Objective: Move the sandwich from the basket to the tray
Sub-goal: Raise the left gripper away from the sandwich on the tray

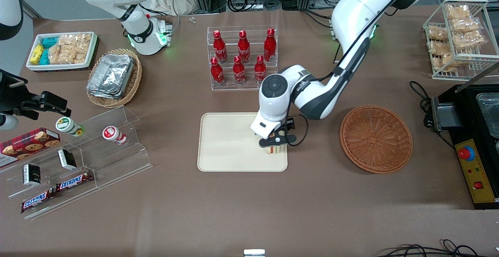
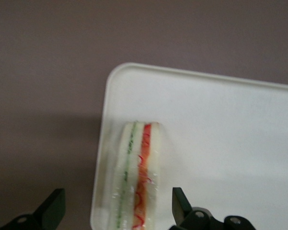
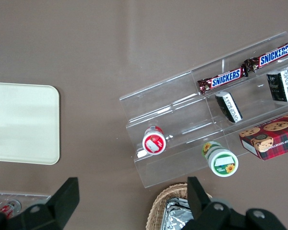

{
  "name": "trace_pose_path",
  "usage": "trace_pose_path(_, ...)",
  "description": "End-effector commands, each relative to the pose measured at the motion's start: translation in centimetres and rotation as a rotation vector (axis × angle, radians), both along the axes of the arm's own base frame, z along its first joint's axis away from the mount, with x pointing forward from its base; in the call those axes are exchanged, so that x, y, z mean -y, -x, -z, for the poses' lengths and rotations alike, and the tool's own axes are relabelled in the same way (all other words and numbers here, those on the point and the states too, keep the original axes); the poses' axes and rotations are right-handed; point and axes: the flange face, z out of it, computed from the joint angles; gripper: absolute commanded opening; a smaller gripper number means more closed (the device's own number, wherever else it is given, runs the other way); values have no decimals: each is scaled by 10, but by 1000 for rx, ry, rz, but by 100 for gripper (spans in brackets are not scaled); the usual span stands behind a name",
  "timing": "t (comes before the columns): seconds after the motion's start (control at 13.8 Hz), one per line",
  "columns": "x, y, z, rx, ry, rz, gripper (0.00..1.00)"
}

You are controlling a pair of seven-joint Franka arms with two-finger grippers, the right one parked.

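Releasing step: the gripper (image 1: 273,144) is hanging low over the tray (image 1: 226,144) at its corner nearest the basket (image 1: 376,139), with the sandwich (image 1: 272,149) under it, seemingly resting on the tray.
Claw state: in the left wrist view the fingers (image 2: 181,203) are standing spread, one on each side of the sandwich (image 2: 137,177) and apart from it — so the claw is open and gripping nothing.
Sandwich position: it is lying on its side, just inside the tray's rim (image 2: 102,158), filling stripes facing up; it is sitting close to the edge but inside it.
Doing it well: my judgement is that a straight lift is what is being called for — fingers kept wide until they are clear of the bread, no sideways drift, since a nudge toward the rim could push the wedge off onto the table.
Basket: it is sitting empty, toward the working arm's end of the table, well apart from the tray.
Counts — task things: one sandwich, one tray, one reddish basket.
Counts — others: six red bottles (image 1: 241,58) in a clear rack, farther from the front camera than the tray; one lighter basket holding foil trays (image 1: 111,75).
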Motion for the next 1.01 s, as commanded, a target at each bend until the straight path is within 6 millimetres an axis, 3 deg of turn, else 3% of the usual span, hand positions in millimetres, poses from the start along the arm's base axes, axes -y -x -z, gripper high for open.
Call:
trace_pose_path(0.0, -28, -22, -50, 23, -26, -28, 100)
trace_pose_path(0.36, -85, -50, -113, -39, 40, -2, 100)
trace_pose_path(0.51, -106, -58, -127, -82, 35, 18, 100)
trace_pose_path(0.94, -192, -59, -191, -180, 54, 91, 100)
